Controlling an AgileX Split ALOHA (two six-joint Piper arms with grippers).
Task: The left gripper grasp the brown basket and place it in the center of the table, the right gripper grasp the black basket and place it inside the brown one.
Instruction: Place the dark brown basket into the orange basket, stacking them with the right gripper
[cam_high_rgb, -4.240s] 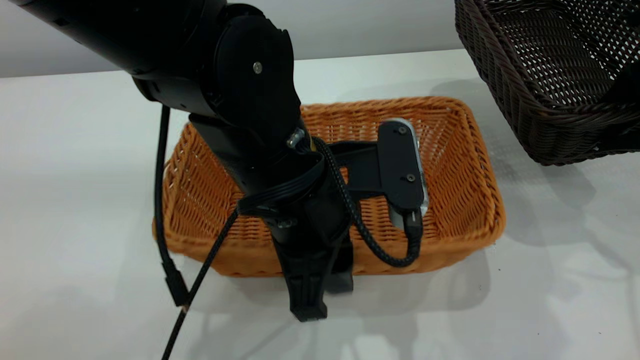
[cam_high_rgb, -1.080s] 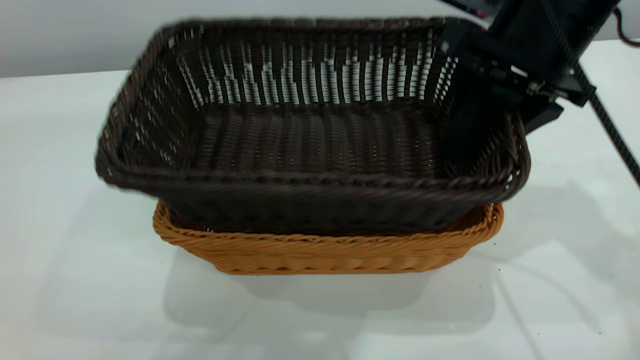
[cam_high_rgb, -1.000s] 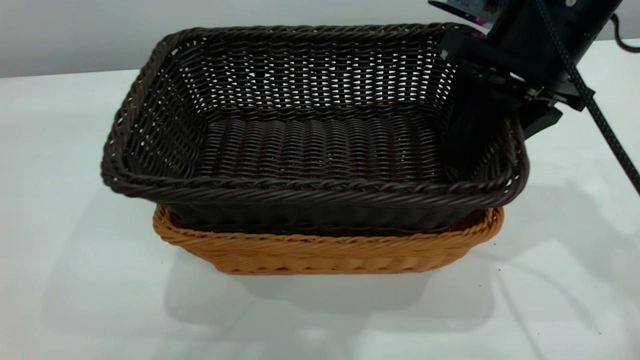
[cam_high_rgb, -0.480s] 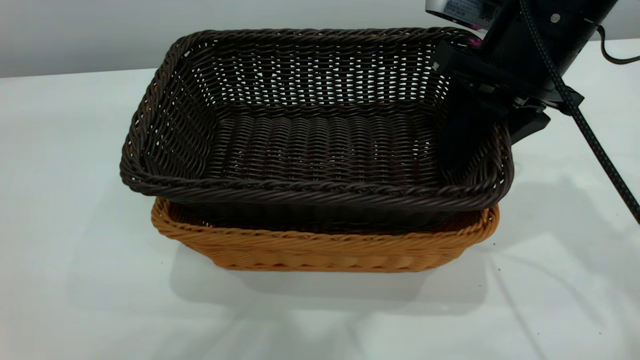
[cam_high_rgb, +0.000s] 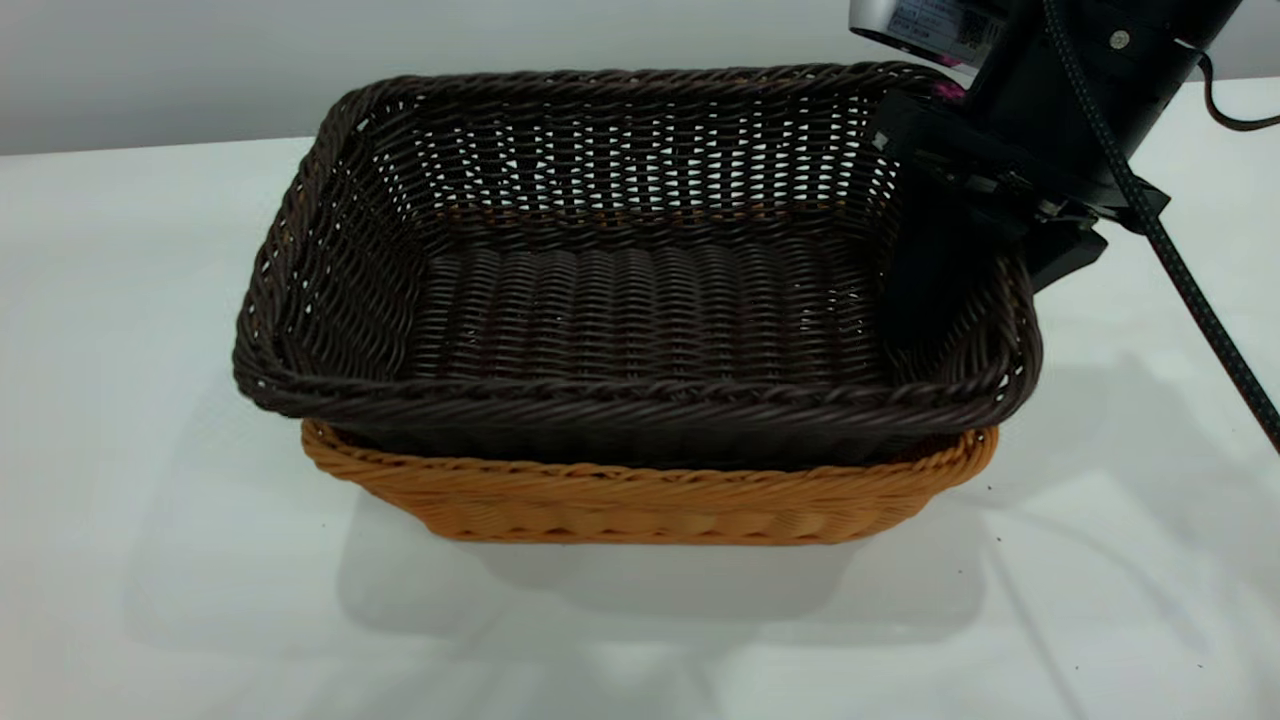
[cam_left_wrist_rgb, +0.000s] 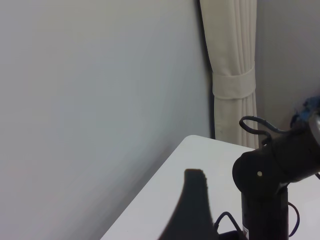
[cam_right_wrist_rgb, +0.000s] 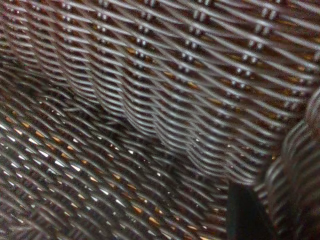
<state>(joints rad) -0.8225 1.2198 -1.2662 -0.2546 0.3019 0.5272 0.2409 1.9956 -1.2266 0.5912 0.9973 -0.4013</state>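
The white surface (cam_high_rgb: 150, 450) is plain with a slight sheen, and soft shadows fall on it around the brown basket (cam_high_rgb: 640, 500). That orange-tan wicker basket stands flat and upright on the surface, its braided rim showing along the near side. To the right of the brown basket a few tiny dark specks dot the surface. Behind the basket the surface ends at a pale wall.

We see the exterior view close, angled down onto the stacked baskets mid-frame. Our left wrist view faces away toward a wall (cam_left_wrist_rgb: 100, 100) and curtain (cam_left_wrist_rgb: 235, 75). Right wrist view sits right against the black basket (cam_right_wrist_rgb: 150, 100) weave, shared with exterior.
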